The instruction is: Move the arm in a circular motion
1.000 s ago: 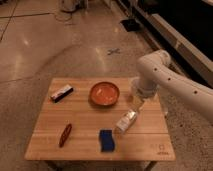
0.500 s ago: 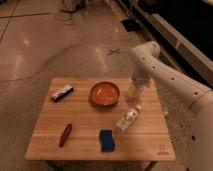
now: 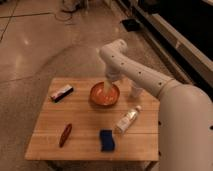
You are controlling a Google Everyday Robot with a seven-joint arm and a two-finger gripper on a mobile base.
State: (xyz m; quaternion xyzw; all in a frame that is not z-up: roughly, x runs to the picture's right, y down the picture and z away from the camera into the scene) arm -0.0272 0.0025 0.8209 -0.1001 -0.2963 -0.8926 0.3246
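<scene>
The large white arm of thick tubular segments reaches in from the lower right, its elbow joint high over the back of the wooden table. Its gripper hangs down from the elbow, over the orange bowl. The gripper holds nothing that I can see.
On the table lie a dark and white packet at the back left, a red-brown oblong thing at the front left, a blue sponge at the front and a clear plastic bottle on its side. Around the table is shiny stone floor.
The arm has swung left across the table, from over the bottle at the right side to over the orange bowl. Its elbow has risen and moved left. The objects have not moved.
</scene>
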